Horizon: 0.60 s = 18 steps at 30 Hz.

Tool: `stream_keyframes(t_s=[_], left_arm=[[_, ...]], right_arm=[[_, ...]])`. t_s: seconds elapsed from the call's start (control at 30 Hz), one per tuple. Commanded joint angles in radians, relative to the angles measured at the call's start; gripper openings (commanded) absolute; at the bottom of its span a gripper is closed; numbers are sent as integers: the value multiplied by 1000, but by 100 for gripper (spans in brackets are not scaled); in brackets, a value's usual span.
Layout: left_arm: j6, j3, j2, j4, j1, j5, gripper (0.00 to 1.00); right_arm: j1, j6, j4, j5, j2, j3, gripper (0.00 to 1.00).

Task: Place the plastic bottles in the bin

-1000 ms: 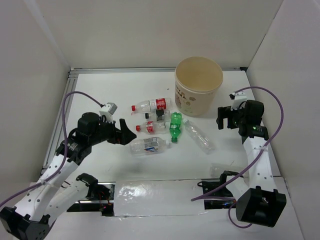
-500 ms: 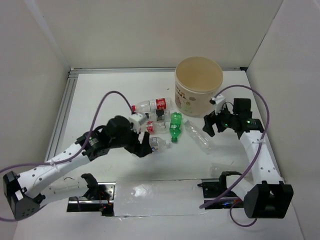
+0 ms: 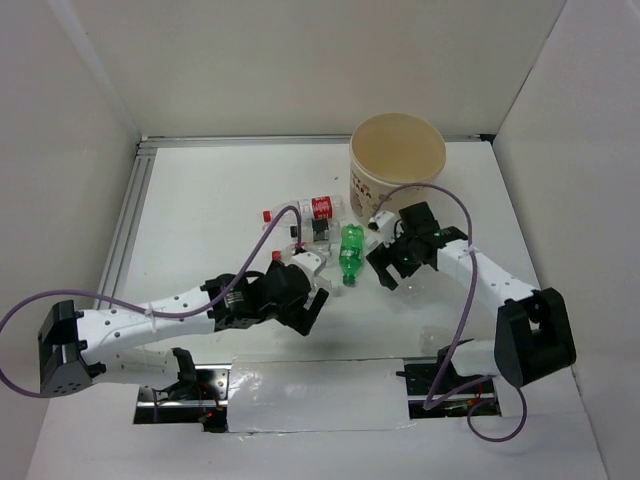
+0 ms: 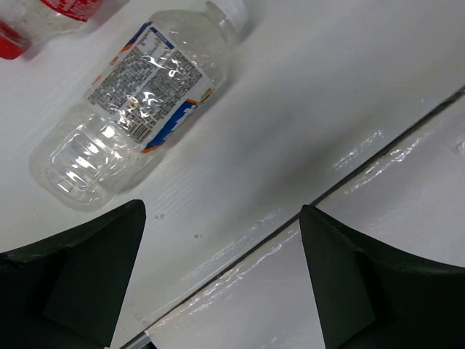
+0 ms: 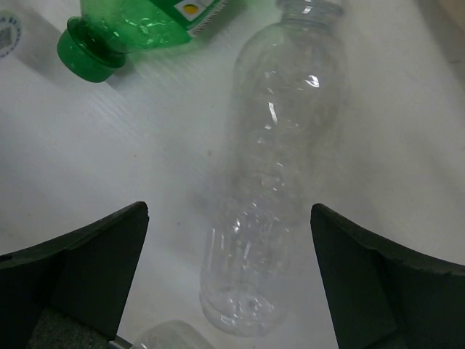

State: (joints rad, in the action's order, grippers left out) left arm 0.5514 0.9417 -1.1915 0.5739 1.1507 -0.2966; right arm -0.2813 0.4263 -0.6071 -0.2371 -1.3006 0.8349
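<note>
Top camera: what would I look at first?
Probably the big beige bin at the back of the white table, and the green bottle lying in the middle. The left gripper hangs open near a blue-labelled bottle, and the right gripper open over a clear bottle.

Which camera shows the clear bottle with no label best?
The right wrist view: the unlabelled clear bottle lies nearly full length between the open fingers of the right gripper. In the top external view that gripper hides most of it. The left wrist view misses it, showing a blue-labelled bottle instead.
</note>
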Motion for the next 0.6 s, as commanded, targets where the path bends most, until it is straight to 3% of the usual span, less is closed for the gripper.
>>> stream_keyframes(t_s=[0.0,0.07,0.17,0.3,0.33,0.37,0.5,0.57], left_arm=[[47,-14,29,-14,4,-99,100],[56,-32,39,-23,4,-118,100],[56,-44,40,-35,4,-138,100],[47,-64,26,-57,4,-160,100],[33,-64,9,-69,4,-161,100],[15,-64,9,-84,4,-161,100],[-65,-54,-28,-121,-5,-151,100],[-113,-53,-55,-143,-14,-138,100]], right_arm=[[-82,-38,116,123,-51,-42,99],[-108,-38,153,162,-80,-66,99],[-145,-38,185,205,-115,-106,90],[-145,-28,181,185,-127,-115,68],[-145,-9,165,170,-127,-103,57],[-145,8,146,150,-109,-94,53],[-124,179,-60,-101,33,8,48],[-90,310,-247,-198,66,125,45]])
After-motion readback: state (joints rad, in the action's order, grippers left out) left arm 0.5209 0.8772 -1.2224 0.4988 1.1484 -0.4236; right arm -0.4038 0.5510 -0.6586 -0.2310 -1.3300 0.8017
